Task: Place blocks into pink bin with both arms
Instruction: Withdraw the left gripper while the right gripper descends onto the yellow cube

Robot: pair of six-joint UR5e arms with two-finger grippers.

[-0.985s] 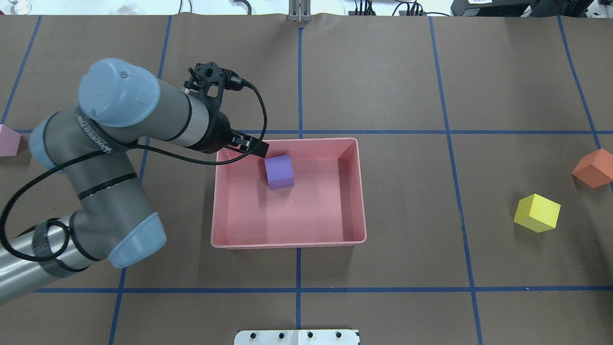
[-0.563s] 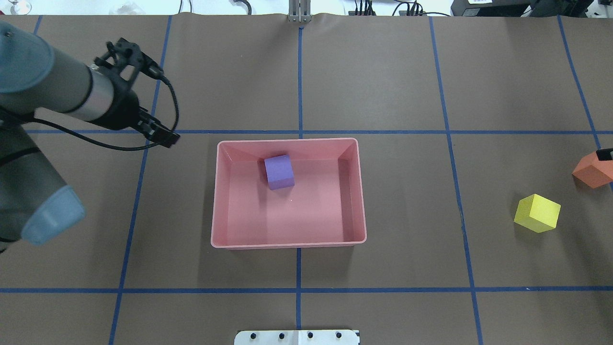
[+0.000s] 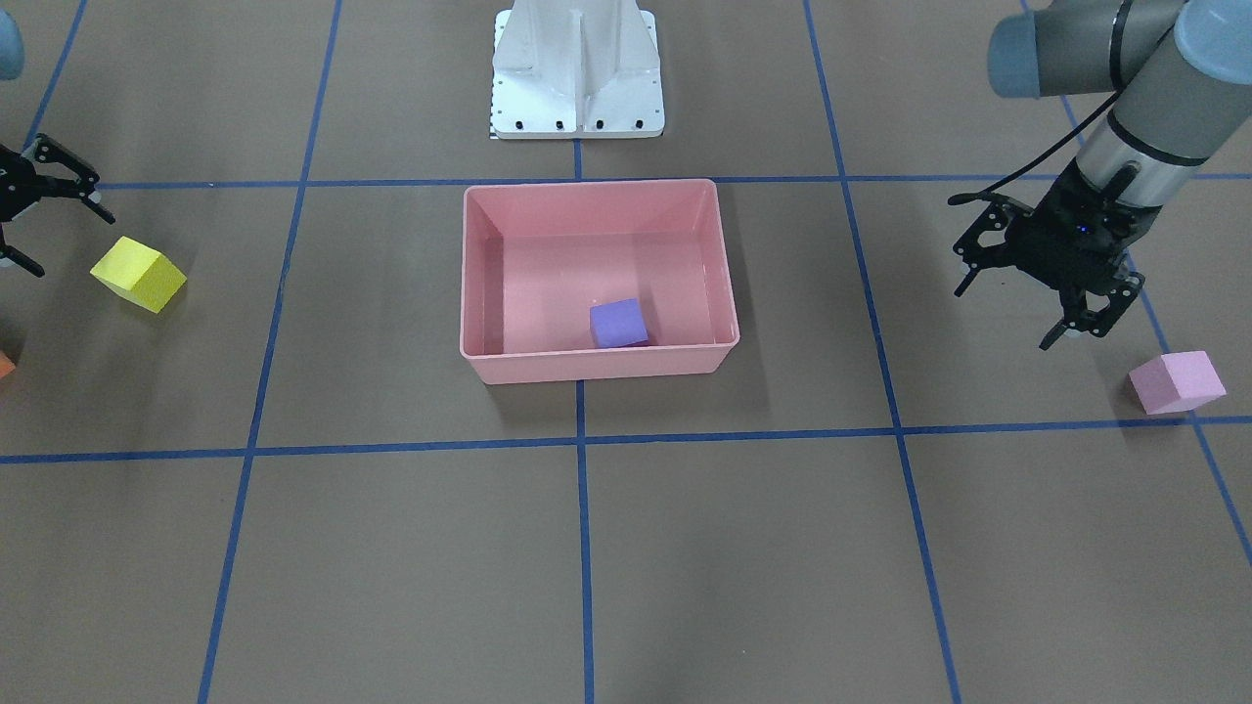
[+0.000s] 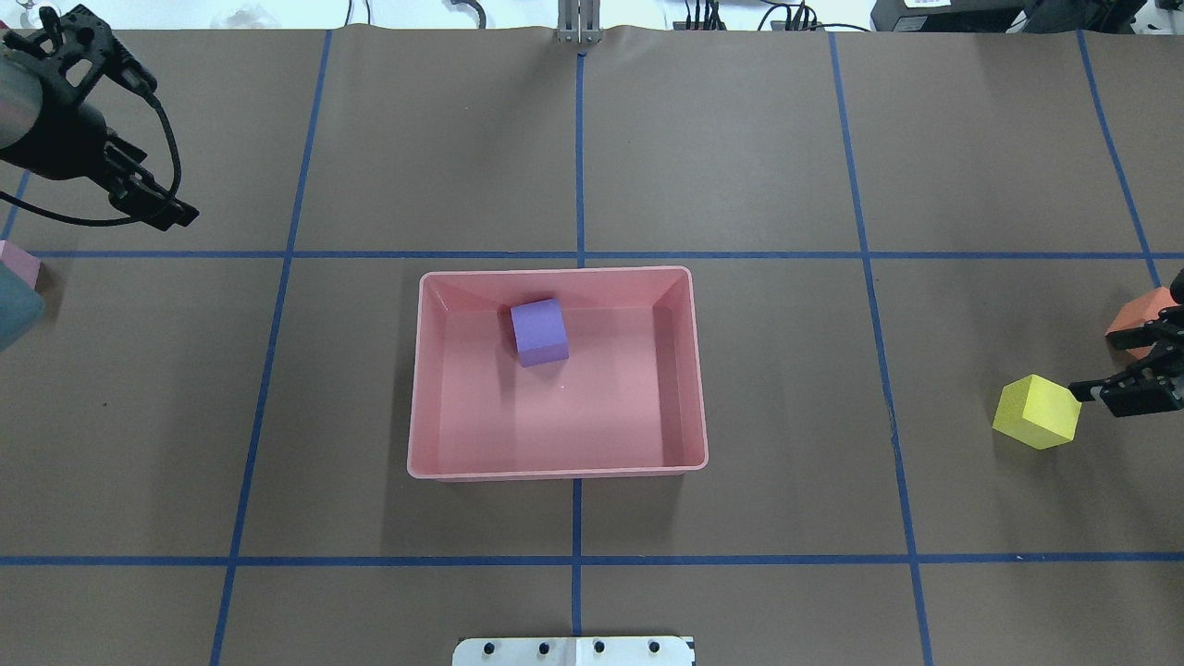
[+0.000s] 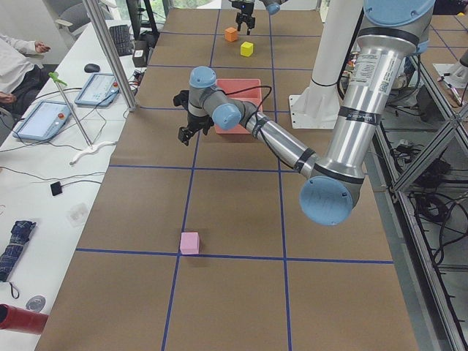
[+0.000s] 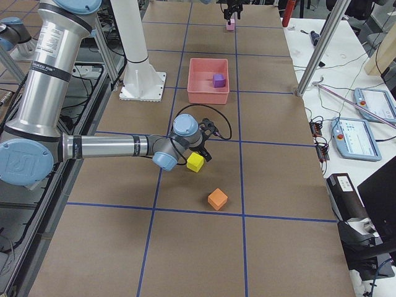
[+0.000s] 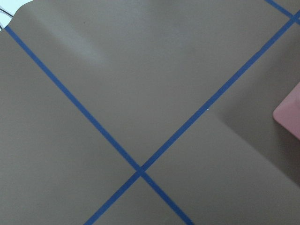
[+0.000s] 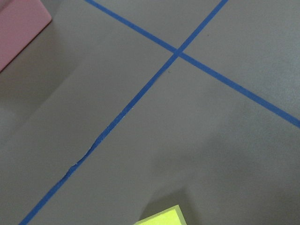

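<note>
The pink bin (image 4: 555, 470) (image 3: 597, 369) sits mid-table with the purple block (image 4: 538, 331) (image 3: 618, 323) lying inside it. My left gripper (image 3: 1007, 315) (image 4: 171, 215) hangs open and empty, beside and above the light pink block (image 3: 1177, 381) (image 4: 18, 264). At the other end, my right gripper (image 3: 64, 242) (image 4: 1105, 365) is open and empty, just beside the yellow block (image 4: 1038, 412) (image 3: 137, 274), whose corner shows in the right wrist view (image 8: 161, 218). The orange block (image 4: 1142, 314) (image 6: 217, 199) lies close behind that gripper.
Blue tape lines (image 4: 578, 254) grid the brown table cover. The white pedestal base (image 3: 577, 68) stands behind the bin. A side bench with tablets and cables (image 5: 51, 117) runs past the table's far edge, with a person's sleeve (image 5: 14, 55) there.
My left arm has pulled away from the bin to the far left, leaving the purple block inside. My right gripper has come in from the right edge beside the yellow block.
</note>
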